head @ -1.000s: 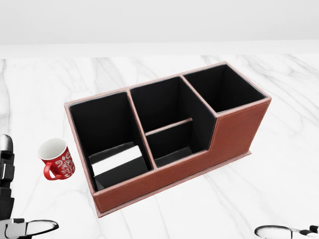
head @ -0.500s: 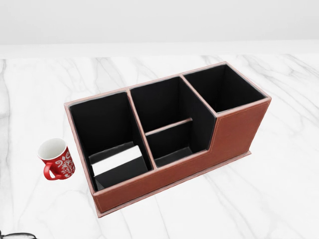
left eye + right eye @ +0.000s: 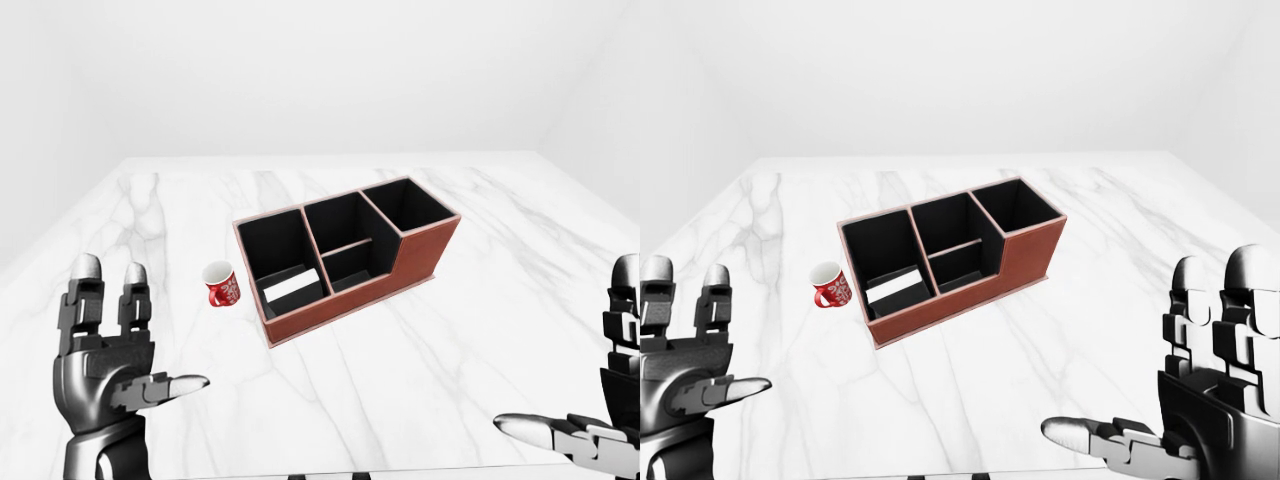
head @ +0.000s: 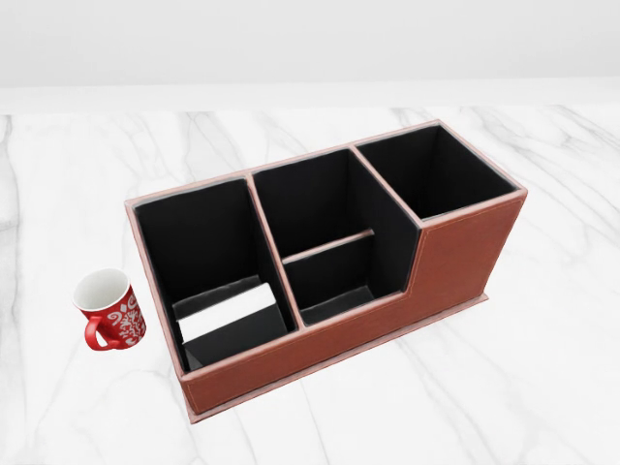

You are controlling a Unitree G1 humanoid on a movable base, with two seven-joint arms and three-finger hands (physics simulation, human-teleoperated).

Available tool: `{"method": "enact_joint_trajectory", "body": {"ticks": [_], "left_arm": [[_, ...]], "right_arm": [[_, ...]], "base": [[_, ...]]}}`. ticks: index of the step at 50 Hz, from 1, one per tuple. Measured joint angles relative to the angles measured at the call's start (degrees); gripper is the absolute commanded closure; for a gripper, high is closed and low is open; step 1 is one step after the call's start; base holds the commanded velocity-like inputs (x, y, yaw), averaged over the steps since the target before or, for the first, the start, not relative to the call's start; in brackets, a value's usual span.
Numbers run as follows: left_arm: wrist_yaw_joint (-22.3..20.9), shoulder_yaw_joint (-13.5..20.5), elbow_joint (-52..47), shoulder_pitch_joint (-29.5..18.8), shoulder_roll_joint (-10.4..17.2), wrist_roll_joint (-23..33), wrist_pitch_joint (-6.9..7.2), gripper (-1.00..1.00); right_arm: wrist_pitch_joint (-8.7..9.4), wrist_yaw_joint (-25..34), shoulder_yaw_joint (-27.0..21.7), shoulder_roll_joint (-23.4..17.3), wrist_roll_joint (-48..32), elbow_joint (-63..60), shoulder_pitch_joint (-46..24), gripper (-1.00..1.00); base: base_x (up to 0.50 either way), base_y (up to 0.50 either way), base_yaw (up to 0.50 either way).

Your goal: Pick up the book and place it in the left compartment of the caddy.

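The red-brown caddy [image 4: 320, 356] stands on the white marble table, with three black-lined compartments. The book [image 4: 230, 315], dark with white page edges, lies tilted inside the caddy's left compartment. In the left-eye view my left hand [image 3: 140, 330] is open and empty at the bottom left, well apart from the caddy. In the right-eye view my right hand [image 3: 1140, 360] is open and empty at the bottom right, also far from the caddy. Neither hand shows in the head view.
A red mug [image 4: 109, 308] with a white pattern stands just left of the caddy. The marble table [image 3: 480, 330] spreads wide around both. Its near edge runs along the bottom of the eye views.
Both hands have dropped out of the head view's bottom edge. The caddy, book and mug have not moved.
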Motion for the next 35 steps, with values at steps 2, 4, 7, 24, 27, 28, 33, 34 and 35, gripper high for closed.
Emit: {"method": "enact_joint_trajectory", "body": {"ticks": [2,4,7,24,27,28,33,34,35], "left_arm": [[-0.1,0.06,-0.08,0.05,-0.07,-0.05,0.0,-1.0],[-0.19,0.12,-0.16,0.11,-0.13,-0.1,0.0,-1.0],[-0.33,0.21,-0.3,0.2,-0.22,-0.19,0.0,-1.0],[-1.2,0.67,-0.94,0.81,-0.76,-0.75,0.0,-1.0],[-1.33,0.76,-1.05,0.9,-0.84,-0.85,0.0,-1.0],[-1.37,0.79,-1.08,0.93,-0.86,-0.87,0.0,-1.0],[-1.51,0.92,-1.26,1.02,-0.98,-0.97,0.0,-1.0],[-1.54,0.95,-1.3,1.03,-1.0,-0.99,0.0,-1.0],[-1.56,0.98,-1.33,1.05,-1.02,-1.01,0.0,-1.0]], "right_arm": [[0.0,0.15,-0.09,0.0,0.08,-0.03,0.01,-1.0],[0.0,0.28,-0.18,0.0,0.18,-0.06,0.03,-1.0],[0.0,0.48,-0.33,0.0,0.35,-0.08,0.08,-1.0],[0.0,1.45,-1.23,0.0,1.47,-0.2,0.27,-1.0],[0.0,1.62,-1.37,0.0,1.65,-0.19,0.3,-1.0],[0.0,1.68,-1.42,0.0,1.71,-0.19,0.31,-1.0],[0.0,2.02,-1.56,0.0,1.99,-0.24,0.29,-1.0],[0.0,2.09,-1.58,0.0,2.05,-0.25,0.29,-1.0],[0.0,2.17,-1.6,0.0,2.12,-0.26,0.29,-1.0]], "base": [[0.0,0.0,0.0],[0.0,0.0,0.0],[0.0,0.0,0.0],[0.0,0.0,0.0],[0.0,0.0,0.0],[0.0,0.0,0.0],[0.0,0.0,0.0],[0.0,0.0,0.0],[0.0,0.0,0.0]]}}
